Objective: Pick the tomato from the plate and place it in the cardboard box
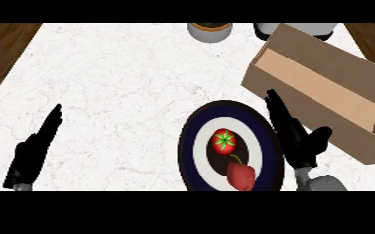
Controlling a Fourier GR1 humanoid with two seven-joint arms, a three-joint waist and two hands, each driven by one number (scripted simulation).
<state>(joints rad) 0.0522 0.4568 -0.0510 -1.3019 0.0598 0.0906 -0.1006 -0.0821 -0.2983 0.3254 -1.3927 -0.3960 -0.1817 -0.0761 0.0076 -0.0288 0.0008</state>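
The tomato [225, 140] sits on the plate [192, 144], near the middle of it. It is round and red with a green star on top. Because it is round, it has no long side, so it can be picked up from any way.

The right hand [296, 139] is the nearer one. It is just beside the plate, over the rim on the 3 o'clock side. From this hand, the tomato lies toward 9 o'clock, close by. Its fingers [278, 110] are straight and held together, pointing up toward 11 o'clock, and the thumb sticks out to the side. They hold nothing.

The left hand [33, 151] is far off at 9 o'clock from the plate, near the edge of the bench [124, 79]. Its fingers are straight too, and it rests there, holding nothing.

The cardboard box [315, 91] lies at about 1 o'clock from the plate, right behind the right hand. My guess is that the right hand should do the job.

A second red thing [242, 174] lies on the plate at 6 o'clock from the tomato. It is darker and longer. I cannot tell what it is.

The box is cut off at the right edge, so I cannot see its opening well. A grey pot [211, 30] at 12 o'clock is cut off too.
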